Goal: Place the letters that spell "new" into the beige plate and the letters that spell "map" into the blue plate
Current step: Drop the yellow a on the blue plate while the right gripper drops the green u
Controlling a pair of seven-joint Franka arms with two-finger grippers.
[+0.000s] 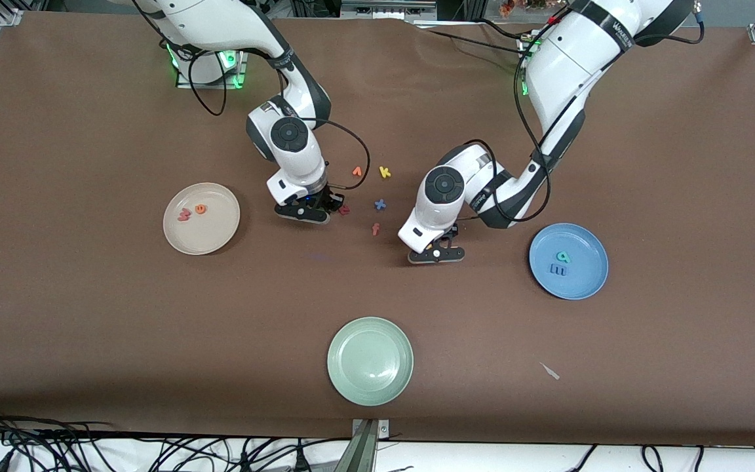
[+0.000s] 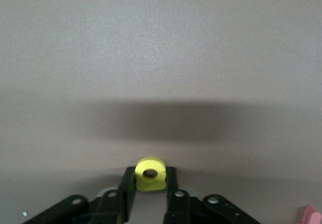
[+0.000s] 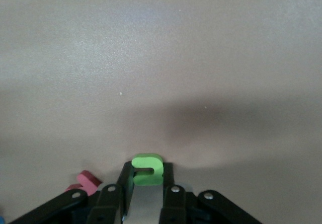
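Yellow "p" (image 2: 150,174) clenched in left gripper (image 2: 150,183), green "n" (image 3: 147,169) in right gripper (image 3: 147,181), pink letter (image 3: 86,180) beside.

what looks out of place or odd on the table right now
One small thing: a pale scrap lies on the brown table near the front camera, between the pale green plate and the blue plate. It is no letter, so it looks like stray debris. Nothing looks spilled or damaged.

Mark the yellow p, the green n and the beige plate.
yellow p (image 2: 150,174), left wrist view, on its loop.
green n (image 3: 147,169), right wrist view, on its arch.
beige plate (image 1: 215,231), front view, on bare floor near the rim.
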